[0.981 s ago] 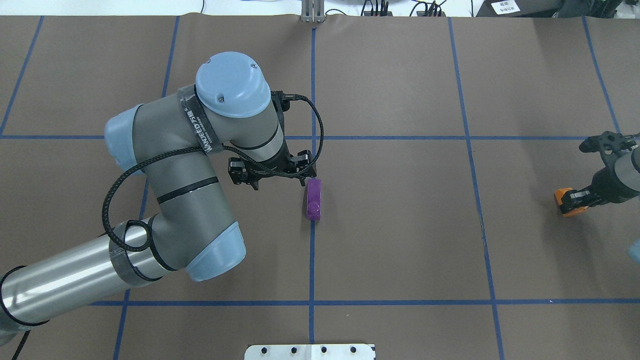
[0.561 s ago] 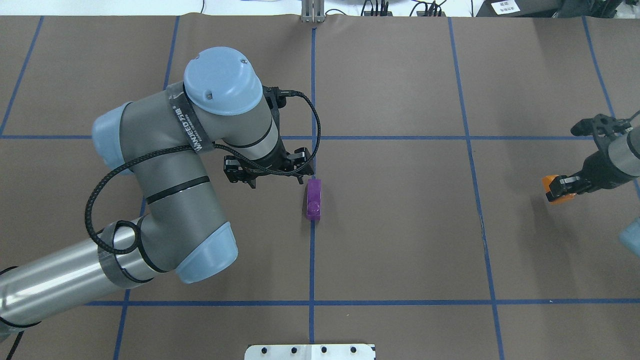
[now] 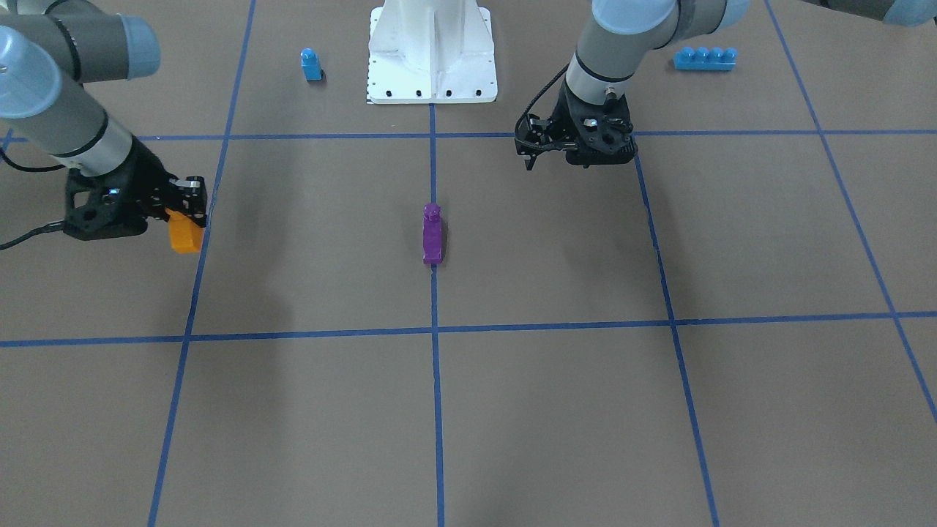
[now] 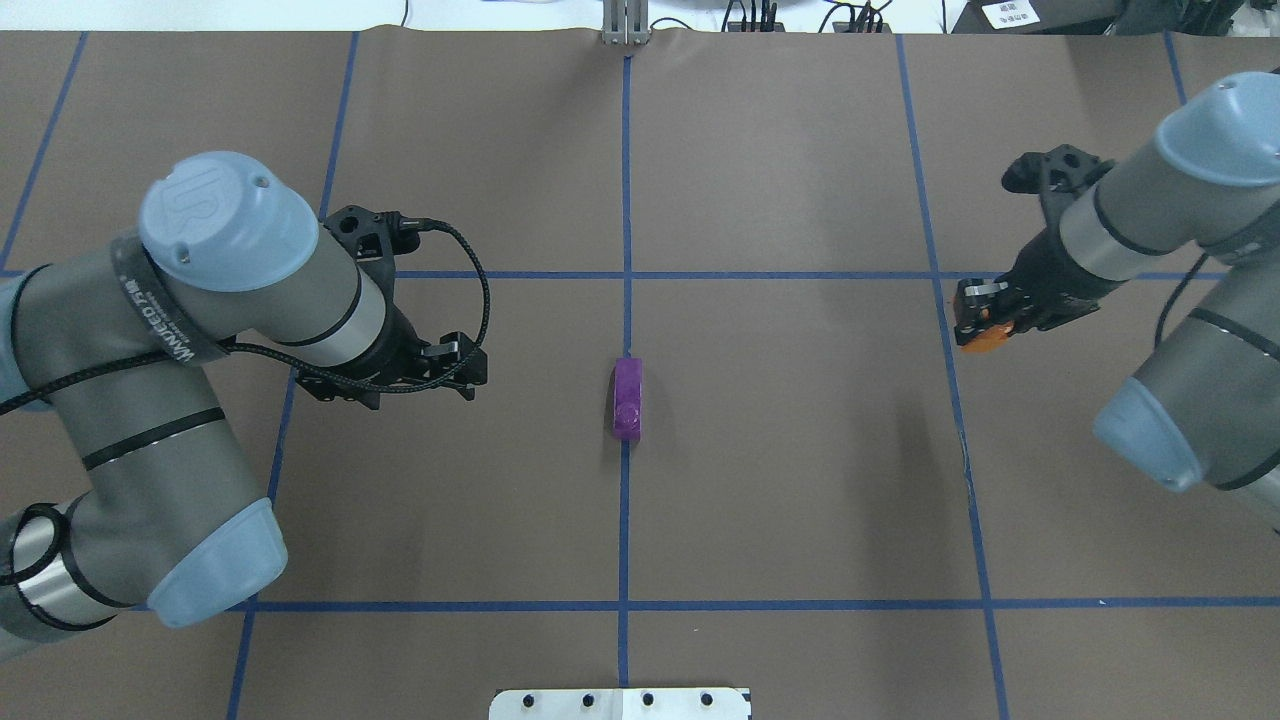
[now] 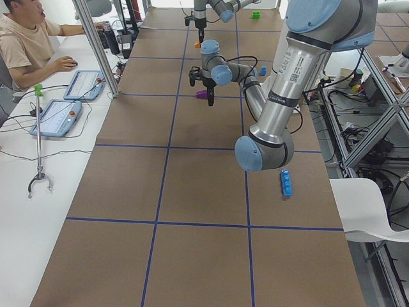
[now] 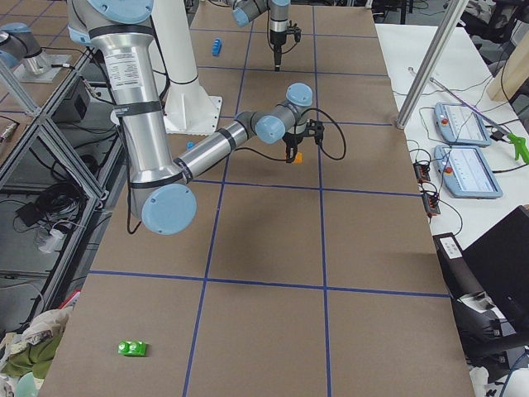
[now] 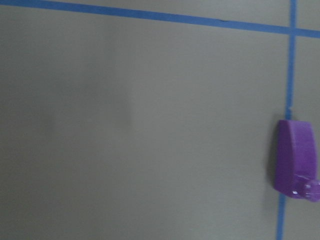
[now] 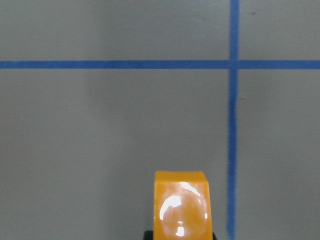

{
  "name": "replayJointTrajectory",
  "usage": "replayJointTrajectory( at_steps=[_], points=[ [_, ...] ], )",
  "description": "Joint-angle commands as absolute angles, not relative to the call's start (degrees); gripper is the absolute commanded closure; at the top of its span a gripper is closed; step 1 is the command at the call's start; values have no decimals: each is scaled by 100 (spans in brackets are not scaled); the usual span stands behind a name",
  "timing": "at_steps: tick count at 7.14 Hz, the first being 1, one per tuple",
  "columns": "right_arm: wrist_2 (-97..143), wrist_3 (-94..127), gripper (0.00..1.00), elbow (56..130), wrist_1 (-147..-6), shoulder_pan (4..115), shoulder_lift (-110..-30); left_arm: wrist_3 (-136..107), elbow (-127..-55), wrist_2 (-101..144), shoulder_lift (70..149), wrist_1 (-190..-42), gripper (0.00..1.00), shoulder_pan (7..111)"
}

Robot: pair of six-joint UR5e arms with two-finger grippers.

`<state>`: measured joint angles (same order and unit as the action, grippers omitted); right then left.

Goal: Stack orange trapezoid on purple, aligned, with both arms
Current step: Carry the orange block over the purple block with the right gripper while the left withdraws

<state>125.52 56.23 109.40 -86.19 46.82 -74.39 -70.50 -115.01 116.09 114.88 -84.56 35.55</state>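
The brown table (image 4: 780,500) holds everything. The left arm (image 4: 200,330) reaches in from the left edge. Its left gripper (image 4: 423,393) has fingers apart and holds nothing. From the right arm (image 4: 1150,210), the right gripper (image 4: 975,325) is clamped on the orange trapezoid (image 4: 982,341) toward the right edge. The purple brick (image 4: 628,398) lies mid-table on the centre blue tape line (image 4: 624,520), well apart from both grippers.

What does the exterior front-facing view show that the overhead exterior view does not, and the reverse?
Only front-facing: a small blue brick and a long blue four-stud brick. Only overhead: a metal post at the far edge. Both: the purple brick, the orange trapezoid held in the right tool, and the left tool, empty.
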Motion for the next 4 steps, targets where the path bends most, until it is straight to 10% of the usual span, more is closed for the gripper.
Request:
replayJointTrajectory(
  at_steps=[1, 4],
  points=[
    [11685, 7001, 100, 10925, -9678, 3538, -5976, -7276, -11706, 11584, 11015, -8516, 0, 3647],
    [10881, 7646, 100, 9980, -9976, 2681, -4618, -6728, -11786, 11584, 10882, -8543, 0, 3752]
  ],
)
